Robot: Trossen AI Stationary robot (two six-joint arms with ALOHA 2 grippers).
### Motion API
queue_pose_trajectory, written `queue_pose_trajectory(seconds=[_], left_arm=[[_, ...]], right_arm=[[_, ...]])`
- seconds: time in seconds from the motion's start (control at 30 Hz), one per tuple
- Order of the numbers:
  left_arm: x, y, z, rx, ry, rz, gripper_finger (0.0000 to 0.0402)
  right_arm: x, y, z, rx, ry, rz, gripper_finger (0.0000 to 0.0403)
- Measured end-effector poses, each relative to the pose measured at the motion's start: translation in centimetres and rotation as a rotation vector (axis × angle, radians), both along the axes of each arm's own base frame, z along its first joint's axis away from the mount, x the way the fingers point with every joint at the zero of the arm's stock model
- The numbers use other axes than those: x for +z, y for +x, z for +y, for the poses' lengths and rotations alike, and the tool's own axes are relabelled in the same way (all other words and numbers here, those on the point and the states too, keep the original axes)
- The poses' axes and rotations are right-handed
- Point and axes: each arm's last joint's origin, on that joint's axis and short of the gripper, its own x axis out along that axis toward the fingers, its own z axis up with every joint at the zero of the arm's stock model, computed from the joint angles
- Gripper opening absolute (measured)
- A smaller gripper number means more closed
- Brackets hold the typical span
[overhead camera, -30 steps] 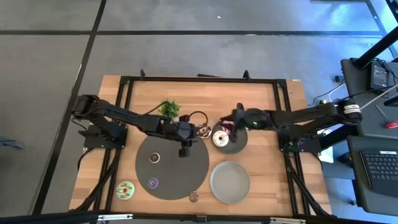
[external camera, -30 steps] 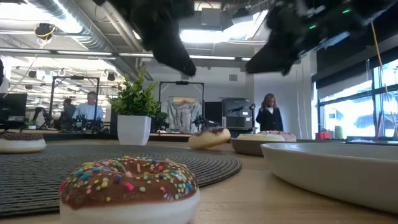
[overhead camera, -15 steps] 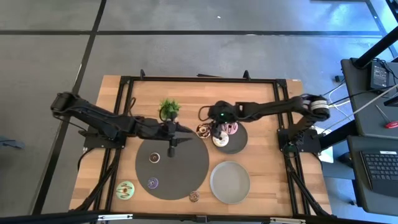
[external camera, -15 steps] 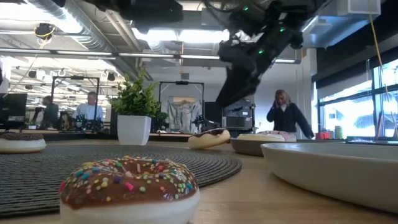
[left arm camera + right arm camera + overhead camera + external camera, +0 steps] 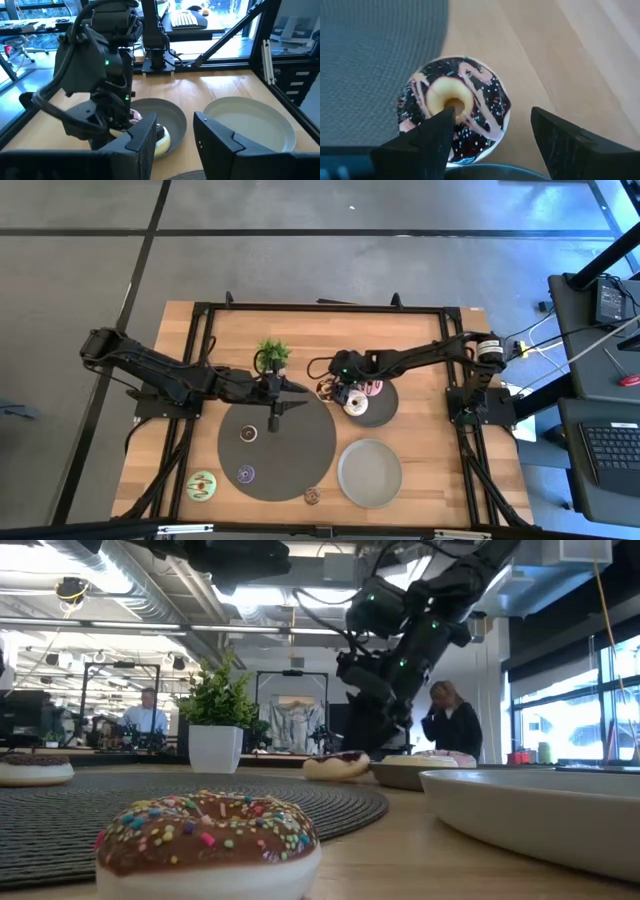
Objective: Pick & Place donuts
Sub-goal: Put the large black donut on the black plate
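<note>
The dark-iced donut (image 5: 456,109) with pink drizzle sits tilted on the bare wood, just beside the edge of the round dark mat (image 5: 290,455) and the rim of the small grey plate (image 5: 385,405). The right gripper (image 5: 338,383) hangs over one side of it, one finger above the hole and the other past the outer edge, apparently lined up to come down and pinch it. From where I stand, that looks like the start of a pick. The plate already carries a white donut (image 5: 353,405) and a pink one (image 5: 371,387), so it is likely the target. The left gripper (image 5: 274,417) waits over the mat, fingers parted, holding nothing.
</note>
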Motion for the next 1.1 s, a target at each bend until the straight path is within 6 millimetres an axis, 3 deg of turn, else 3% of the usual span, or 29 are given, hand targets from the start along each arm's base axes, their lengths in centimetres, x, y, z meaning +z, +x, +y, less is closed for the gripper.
queue_pose_trajectory(seconds=[0.17,0.73,0.93,1.1], left_arm=[[0.0,0.0,0.0,-0.002,0.009,0.001,0.0126],[0.0,0.0,0.0,-0.002,0.01,0.001,0.0124],[0.0,0.0,0.0,-0.002,0.01,0.001,0.0123],[0.0,0.0,0.0,-0.002,0.01,0.002,0.0124]], right_arm=[[-0.5,0.0,0.0,0.0,0.002,0.015,0.0239],[-0.1,0.0,0.0,0.048,-0.034,0.006,0.0033],[3.3,-0.4,0.1,0.086,-0.077,-0.098,0.0018],[7.2,-4.0,2.5,0.182,0.007,-0.009,0.0019]])
